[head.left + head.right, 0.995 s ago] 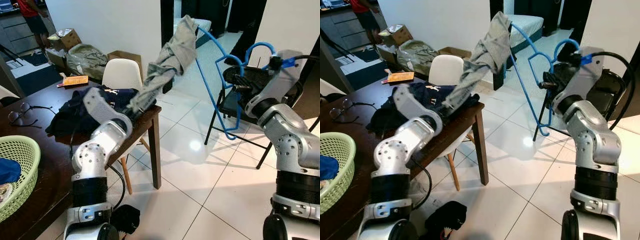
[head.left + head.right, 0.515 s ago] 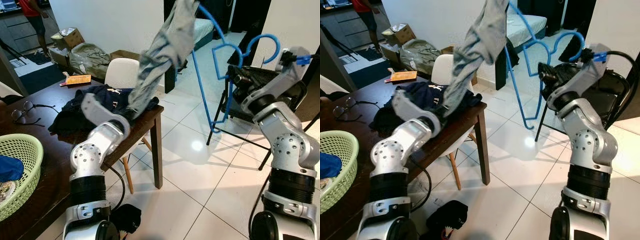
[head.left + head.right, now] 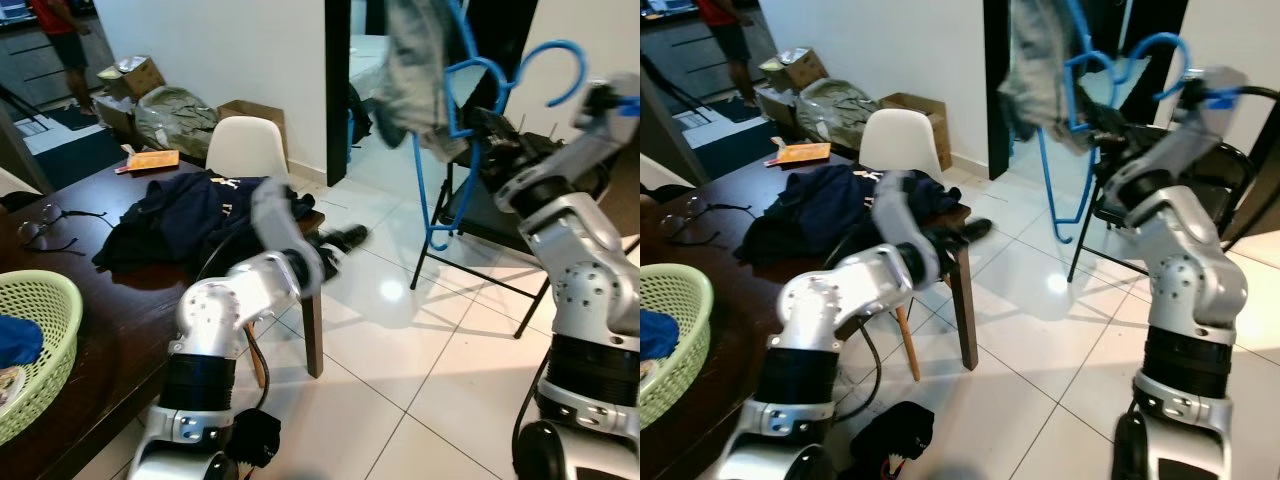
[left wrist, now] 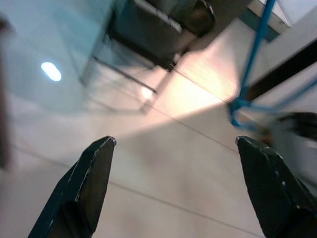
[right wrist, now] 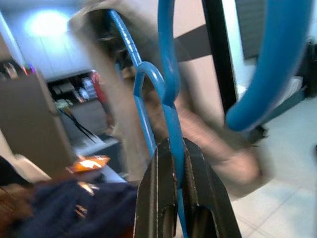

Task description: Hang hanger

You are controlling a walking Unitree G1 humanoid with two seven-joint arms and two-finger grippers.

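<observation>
My right gripper (image 5: 172, 163) is shut on the stem of a blue plastic hanger (image 5: 167, 59) and holds it high in front of the dark doorway. A grey garment (image 3: 412, 72) hangs on the hanger (image 3: 423, 200), bunched near its top. My left gripper (image 3: 352, 238) reaches out low past the table corner, blurred. In the left wrist view its two black fingers (image 4: 91, 183) stand wide apart and open, with tiled floor between them.
A dark wooden table (image 3: 120, 310) on the left carries a navy clothes pile (image 3: 185, 215), glasses (image 3: 40, 228) and a green basket (image 3: 40, 335). A white chair (image 3: 245, 150) stands behind it. A black folding chair (image 3: 470, 215) is under the hanger. A person (image 3: 55, 30) stands far left.
My left gripper has let go of the grey garment and moved out past the table corner. My right arm has lifted the hanger with the garment higher and to the right.
</observation>
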